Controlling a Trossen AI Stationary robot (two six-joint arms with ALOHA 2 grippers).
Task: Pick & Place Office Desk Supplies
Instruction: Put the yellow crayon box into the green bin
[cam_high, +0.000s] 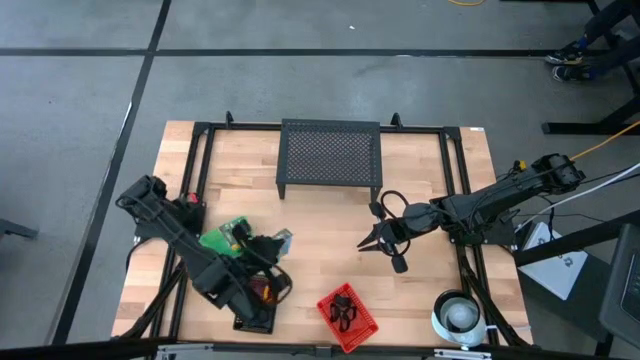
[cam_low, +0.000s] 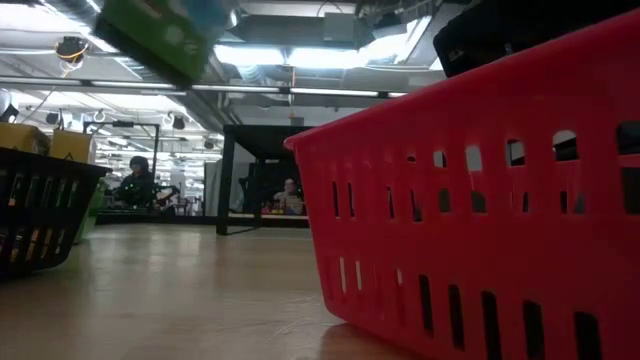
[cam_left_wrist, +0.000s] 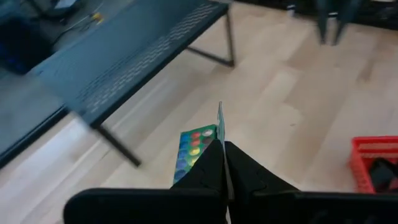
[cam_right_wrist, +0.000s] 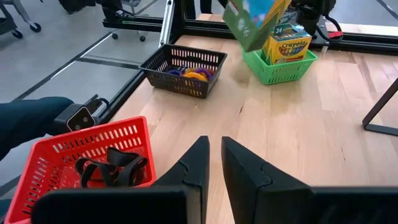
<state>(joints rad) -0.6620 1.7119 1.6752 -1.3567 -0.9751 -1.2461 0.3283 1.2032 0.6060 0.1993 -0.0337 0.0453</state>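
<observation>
- My left gripper (cam_left_wrist: 222, 163) is clamped fully shut on the thin edge of a crayon box (cam_left_wrist: 198, 148), which sticks out forward from the fingertips with its green face turned sideways.
- In the right wrist view the same crayon box (cam_right_wrist: 255, 20) hangs tilted in the air, just above and beside the green basket (cam_right_wrist: 280, 67), where another yellow crayon box (cam_right_wrist: 287, 45) already stands upright.
- From above, the left gripper (cam_high: 262, 243) sits over the left front part of the table (cam_high: 420, 300), with the green basket (cam_high: 226, 238) immediately to its left.
- The relation that matters: the held box lies ahead of my left jaws with its long axis slanting down, and the basket mouth is below and slightly to one side, so I judge that the next move calls for a short shift over the opening before release.
- The black basket (cam_right_wrist: 183, 70) with coloured rings (cam_right_wrist: 194, 74) sits beside the green one; I must not drift that way.
- The red basket (cam_high: 347, 316) near the front holds black looped straps (cam_right_wrist: 112, 168).
- My right gripper (cam_high: 385, 240) waits at mid-table, jaws nearly closed with a narrow gap, holding nothing; it is well apart from the green basket, so the left arm is the nearer one.
</observation>
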